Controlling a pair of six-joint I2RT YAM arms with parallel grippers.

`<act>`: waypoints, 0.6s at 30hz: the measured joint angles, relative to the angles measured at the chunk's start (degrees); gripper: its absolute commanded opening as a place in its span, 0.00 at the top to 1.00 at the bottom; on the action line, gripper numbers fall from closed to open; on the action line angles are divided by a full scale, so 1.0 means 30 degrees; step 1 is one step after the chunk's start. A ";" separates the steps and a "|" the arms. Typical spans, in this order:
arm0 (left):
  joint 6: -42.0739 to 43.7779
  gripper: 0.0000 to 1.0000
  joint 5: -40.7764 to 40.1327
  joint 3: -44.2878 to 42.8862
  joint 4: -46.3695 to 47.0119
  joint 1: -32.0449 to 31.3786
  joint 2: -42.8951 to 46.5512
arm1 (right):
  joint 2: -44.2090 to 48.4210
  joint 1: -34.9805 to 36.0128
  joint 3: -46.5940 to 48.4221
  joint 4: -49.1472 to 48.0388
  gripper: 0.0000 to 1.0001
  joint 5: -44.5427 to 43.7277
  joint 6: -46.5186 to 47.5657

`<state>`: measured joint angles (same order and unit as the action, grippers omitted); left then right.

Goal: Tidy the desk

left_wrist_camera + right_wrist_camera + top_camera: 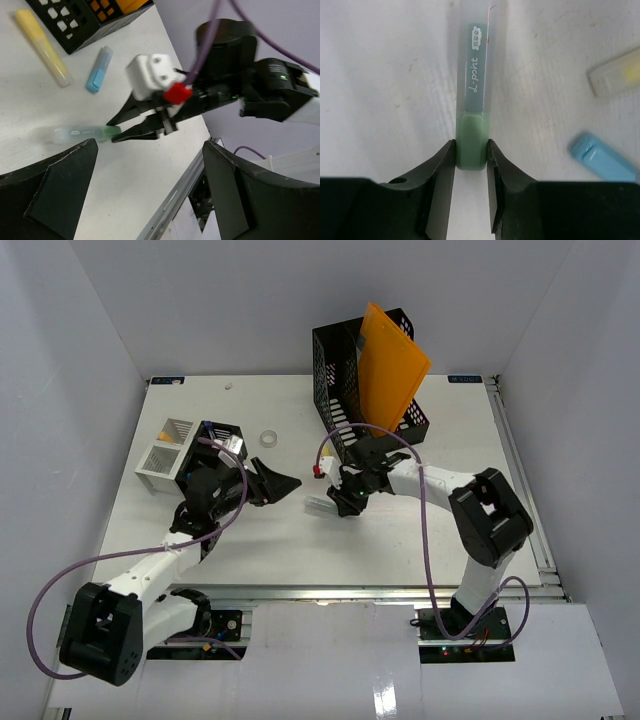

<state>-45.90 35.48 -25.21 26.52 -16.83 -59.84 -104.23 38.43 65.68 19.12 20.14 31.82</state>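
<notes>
On the white desk (300,545) lies a translucent highlighter (476,75) with a green cap. My right gripper (471,145) is shut on that green end, one finger on each side, low against the desk. From above, the right gripper (338,505) is in the middle of the desk, with the highlighter (320,506) pointing left. My left gripper (272,484) hangs open just left of it, holding nothing. In the left wrist view, my left gripper (150,200) frames the right gripper (115,131) and the highlighter (80,134).
A blue highlighter (98,76) and a yellow one (44,47) lie beside the black mesh file holder (345,370), which holds an orange folder (392,365). A white slotted organizer (165,455), a black cup (222,445) and a tape roll (268,438) are at the back left.
</notes>
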 measured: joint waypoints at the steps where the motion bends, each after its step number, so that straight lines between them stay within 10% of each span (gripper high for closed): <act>1: -0.0327 0.02 -0.0867 0.0000 0.0000 -0.0501 -0.0166 | 0.0586 -0.0095 -0.0327 0.0169 0.92 0.0466 -0.0109; 18: -0.5907 0.14 -1.0551 -0.2429 0.2214 -0.7115 -0.6954 | 0.7426 -0.3058 -0.3293 -0.0518 0.92 0.6189 -0.3218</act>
<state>-63.62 3.83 -32.50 33.17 -38.18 -80.70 -81.95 29.26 55.80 17.57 38.71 22.17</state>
